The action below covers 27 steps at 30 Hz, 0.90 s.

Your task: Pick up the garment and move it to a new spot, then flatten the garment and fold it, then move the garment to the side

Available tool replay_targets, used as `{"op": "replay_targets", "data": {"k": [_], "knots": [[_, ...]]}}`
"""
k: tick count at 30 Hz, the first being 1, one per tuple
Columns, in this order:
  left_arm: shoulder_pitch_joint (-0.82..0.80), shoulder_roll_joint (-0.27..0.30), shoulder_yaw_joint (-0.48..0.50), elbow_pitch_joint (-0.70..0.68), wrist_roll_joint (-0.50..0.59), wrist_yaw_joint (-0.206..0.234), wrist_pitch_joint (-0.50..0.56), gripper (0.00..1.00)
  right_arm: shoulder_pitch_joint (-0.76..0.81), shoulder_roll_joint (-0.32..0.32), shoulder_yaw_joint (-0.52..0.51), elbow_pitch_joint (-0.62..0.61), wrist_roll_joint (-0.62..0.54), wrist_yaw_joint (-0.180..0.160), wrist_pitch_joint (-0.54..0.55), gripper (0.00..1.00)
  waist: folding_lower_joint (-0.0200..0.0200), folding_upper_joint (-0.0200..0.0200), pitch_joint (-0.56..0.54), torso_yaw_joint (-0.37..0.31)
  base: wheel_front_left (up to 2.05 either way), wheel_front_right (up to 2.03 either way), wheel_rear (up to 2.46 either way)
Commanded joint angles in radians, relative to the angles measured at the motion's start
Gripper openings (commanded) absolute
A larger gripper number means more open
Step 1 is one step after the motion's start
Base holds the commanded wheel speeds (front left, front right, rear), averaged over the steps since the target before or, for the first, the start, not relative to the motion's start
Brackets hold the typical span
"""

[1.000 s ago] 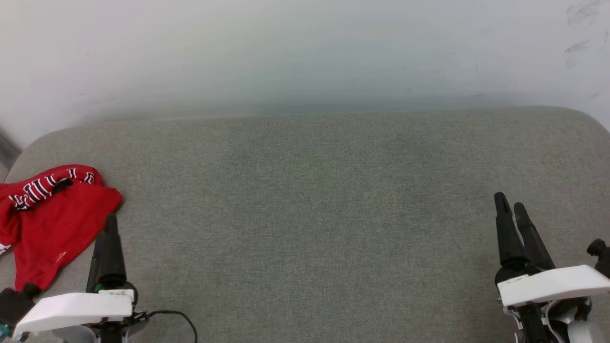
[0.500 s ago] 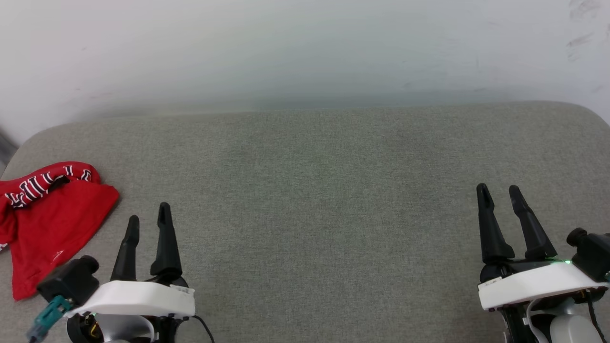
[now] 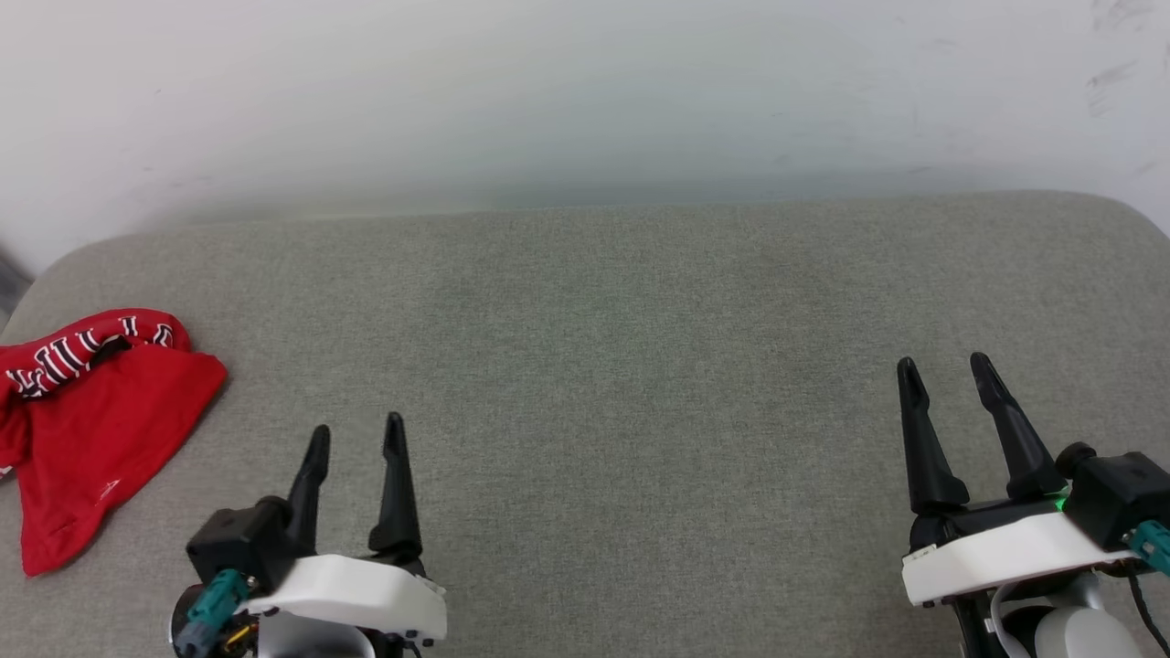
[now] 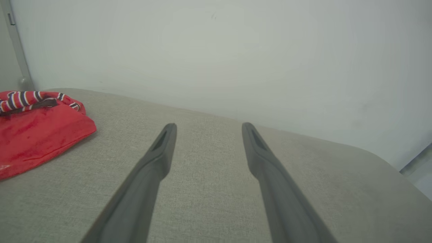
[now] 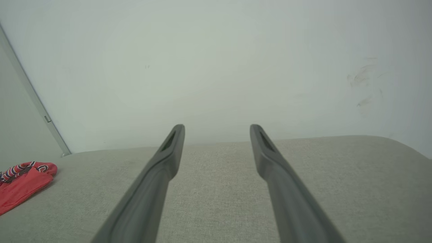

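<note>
The red garment (image 3: 87, 429) lies folded at the far left edge of the grey cushion, its red-white striped trim on top; it also lies at the left of the left wrist view (image 4: 37, 135) and small at the left of the right wrist view (image 5: 22, 184). My left gripper (image 3: 356, 434) stands open to the right of the garment, apart from it, with nothing between its fingers (image 4: 162, 152). My right gripper (image 3: 946, 370) is open over the right side of the cushion, holding nothing.
The grey fabric cushion (image 3: 594, 366) spans the whole work area, with rounded far corners. A pale wall (image 3: 585, 91) rises right behind it. A thin vertical strip (image 5: 33, 98) runs down the wall at the left.
My left gripper has drawn away from the garment to the right and now stands open. My right gripper stayed open and shifted slightly left. The garment stays where it lay.
</note>
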Motion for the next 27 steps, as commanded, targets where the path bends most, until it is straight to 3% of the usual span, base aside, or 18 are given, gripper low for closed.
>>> {"op": "replay_targets", "data": {"k": [1, 18, 22, 27], "knots": [[-0.019, 0.013, -0.019, -0.010, 0.015, -0.005, -0.012, 1.00, 0.003, 0.000, -0.002, -0.006, -0.033, 0.000, -0.012, 1.00, 0.0000, 0.0000, 0.001, 0.000, 0.00, 0.00, 0.00], [-0.003, 0.026, -0.065, 0.018, 0.171, -0.047, -0.052, 1.00, 0.005, 0.000, 0.006, -0.002, -0.183, 0.000, -0.054, 1.00, 0.0000, 0.0000, 0.013, -0.008, 0.00, 0.00, 0.00], [0.003, 0.004, -0.051, 0.010, 0.166, -0.054, -0.058, 1.00, 0.006, 0.000, 0.012, -0.008, -0.184, 0.000, -0.060, 1.00, 0.0000, 0.0000, 0.014, -0.009, 0.00, 0.00, 0.00], [0.023, -0.025, -0.003, 0.002, 0.186, -0.103, -0.070, 1.00, 0.013, 0.000, -0.011, -0.004, -0.134, 0.000, -0.070, 1.00, 0.0000, 0.0000, 0.016, -0.011, 0.00, 0.00, 0.00]]}}
